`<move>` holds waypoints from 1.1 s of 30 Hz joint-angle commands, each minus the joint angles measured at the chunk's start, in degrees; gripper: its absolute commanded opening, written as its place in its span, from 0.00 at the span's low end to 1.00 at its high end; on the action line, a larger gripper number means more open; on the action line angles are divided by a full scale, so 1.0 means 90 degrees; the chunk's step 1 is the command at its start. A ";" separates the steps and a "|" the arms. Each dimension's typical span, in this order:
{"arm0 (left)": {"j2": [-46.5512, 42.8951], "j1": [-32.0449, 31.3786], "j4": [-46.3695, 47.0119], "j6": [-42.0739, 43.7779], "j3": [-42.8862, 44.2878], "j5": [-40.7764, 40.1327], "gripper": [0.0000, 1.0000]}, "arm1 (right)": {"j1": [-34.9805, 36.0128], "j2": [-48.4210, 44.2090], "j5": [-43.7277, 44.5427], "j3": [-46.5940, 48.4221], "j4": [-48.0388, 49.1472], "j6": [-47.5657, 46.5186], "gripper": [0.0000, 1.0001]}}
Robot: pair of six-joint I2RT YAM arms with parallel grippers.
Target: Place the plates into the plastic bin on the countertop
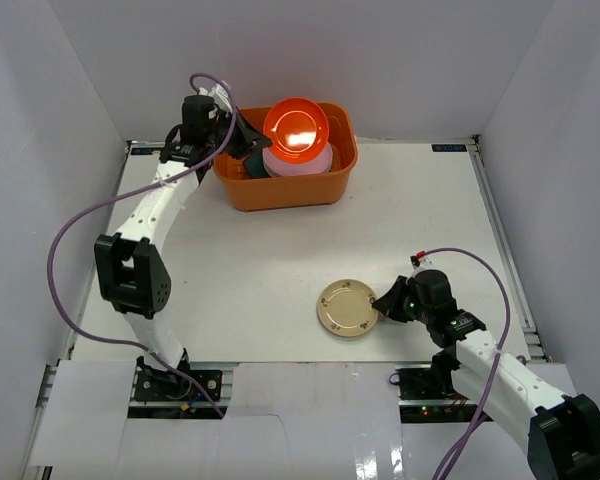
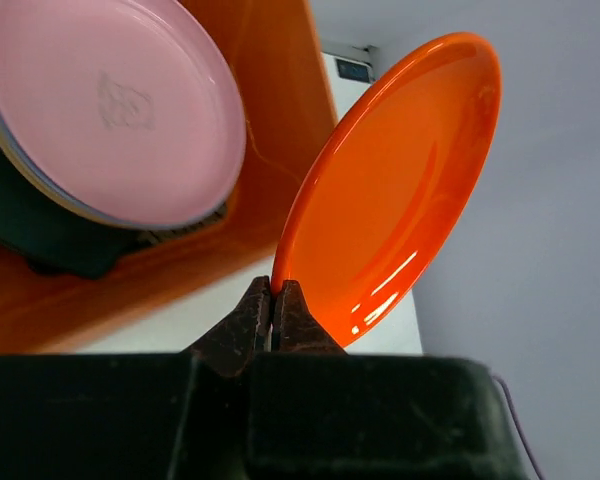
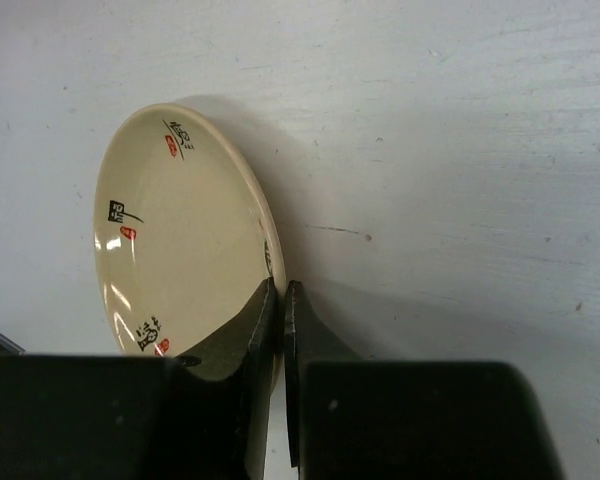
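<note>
One high view, two close ones
My overhead camera looks down from behind on the table point(image 1: 260, 260); the left wrist view shares the red plate point(image 1: 296, 125) with it, the right the beige plate point(image 1: 348, 307).

I can read no word or number plainly. The beige plate point(image 3: 180, 240) carries black brush characters point(image 3: 124, 214) round its rim, each with a small red seal mark point(image 3: 128, 233) beside it, and the pink plate point(image 2: 110, 110) bears a faint stamp point(image 2: 125, 100) at its middle; I can read neither. Small blue labels point(image 1: 448, 148) sit at the far corners of the table point(image 1: 260, 260), too tiny to read.
</note>
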 commanded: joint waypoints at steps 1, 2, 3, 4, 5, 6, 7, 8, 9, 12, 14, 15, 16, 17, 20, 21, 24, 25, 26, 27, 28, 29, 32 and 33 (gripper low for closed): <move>0.0769 0.0076 -0.0219 0.0113 0.1173 -0.0458 0.00 | 0.0011 -0.0019 -0.0042 0.0116 0.0220 -0.0198 0.08; 0.1371 0.0085 -0.0406 0.0202 0.1950 -0.0691 0.00 | 0.0011 -0.0019 -0.0061 0.0252 0.0240 -0.0227 0.08; 0.1658 0.0095 -0.0640 0.0270 0.2354 -0.0771 0.00 | 0.0011 -0.0019 -0.0071 0.0331 0.0259 -0.0266 0.08; 0.1931 0.0105 -0.0990 0.0445 0.2716 -0.0839 0.00 | 0.0011 -0.0019 -0.0071 0.0418 0.0250 -0.0305 0.08; 0.2359 0.0105 -0.1090 0.0534 0.3222 -0.1062 0.00 | 0.0011 -0.0028 -0.0023 0.0593 0.0250 -0.0402 0.08; 0.2509 0.0105 -0.1169 0.0573 0.3363 -0.1190 0.00 | 0.0011 -0.0019 0.0006 0.0692 0.0250 -0.0452 0.08; 0.2636 0.0115 -0.1228 0.0593 0.3461 -0.1278 0.00 | 0.0021 -0.0009 0.0016 0.0809 0.0327 -0.0501 0.08; 0.2753 0.0115 -0.1238 0.0680 0.3539 -0.1357 0.00 | 0.0011 0.0010 0.0036 0.0926 0.0376 -0.0607 0.08; 0.2948 0.0115 -0.1238 0.0720 0.3627 -0.1580 0.00 | 0.0011 0.0049 0.0046 0.1227 0.0396 -0.0637 0.08; 0.3280 0.0125 -0.1364 0.0876 0.3812 -0.1893 0.00 | 0.0021 0.0235 0.0104 0.1852 0.0465 -0.0793 0.08; 0.3340 0.0125 -0.1414 0.0954 0.3785 -0.1914 0.00 | 0.0021 0.0381 0.0308 0.2272 0.0465 -0.0891 0.08; 0.3340 0.0134 -0.1414 0.0964 0.3784 -0.1914 0.00 | 0.0011 0.0420 0.0406 0.2275 0.0474 -0.0921 0.08; 0.3340 0.0125 -0.1414 0.0993 0.3697 -0.1846 0.01 | 0.0011 0.0459 0.0504 0.2546 0.0648 -0.0950 0.08; 0.3350 0.0125 -0.1414 0.1013 0.3667 -0.1817 0.07 | 0.0011 0.0528 0.0717 0.2684 0.0708 -0.0950 0.08; 0.3331 0.0125 -0.1462 0.1179 0.3628 -0.1777 0.41 | 0.0001 0.0820 0.1011 0.3240 0.1000 -0.0863 0.08; 0.3272 0.0125 -0.1453 0.1218 0.3608 -0.1777 0.50 | 0.0001 0.1005 0.1022 0.3464 0.1137 -0.0766 0.08; 0.3165 0.0125 -0.1462 0.1325 0.3637 -0.1768 0.79 | 0.0001 0.1571 0.1022 0.3797 0.1704 -0.0667 0.08; 0.3058 0.0125 -0.1462 0.1413 0.3647 -0.1806 0.85 | 0.0001 0.1737 0.1071 0.4079 0.1811 -0.0667 0.08; 0.2980 0.0125 -0.1482 0.1443 0.3647 -0.1845 0.96 | 0.0001 0.1923 0.1187 0.4197 0.1938 -0.0667 0.08; 0.2872 0.0125 -0.1472 0.1462 0.3618 -0.1865 0.98 | 0.0001 0.2292 0.1256 0.4324 0.2181 -0.0667 0.08; 0.2591 0.0125 -0.1443 0.1501 0.3512 -0.1885 0.98 | 0.0001 0.2479 0.1527 0.4654 0.2251 -0.0773 0.08; 0.2405 0.0125 -0.1395 0.1511 0.3394 -0.1885 0.98 | 0.0020 0.2684 0.1666 0.4783 0.2377 -0.0823 0.08; 0.1334 0.0125 -0.0947 0.1492 0.2403 -0.1982 0.98 | 0.0021 0.3892 0.1930 0.5619 0.2730 -0.0959 0.08; 0.0980 0.0134 -0.0558 0.1472 0.1991 -0.2002 0.98 | 0.0021 0.4168 0.1931 0.5876 0.2701 -0.0979 0.08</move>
